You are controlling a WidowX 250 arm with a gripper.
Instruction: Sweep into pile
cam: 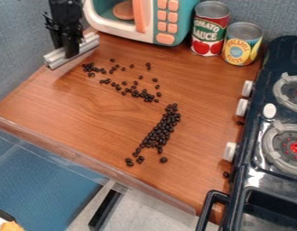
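At eleven o'clock, the gripper (71, 53) clamps a metal bar (88, 44) mid-length, sensibly; lightweight, hard beans (160, 133) may roll.

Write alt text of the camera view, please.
Dark beans lie on a brown counter, some scattered, many in a long cluster. At upper left, a black gripper meets a silvery bar; behind stand a toy microwave and two cans; at right, a stove.
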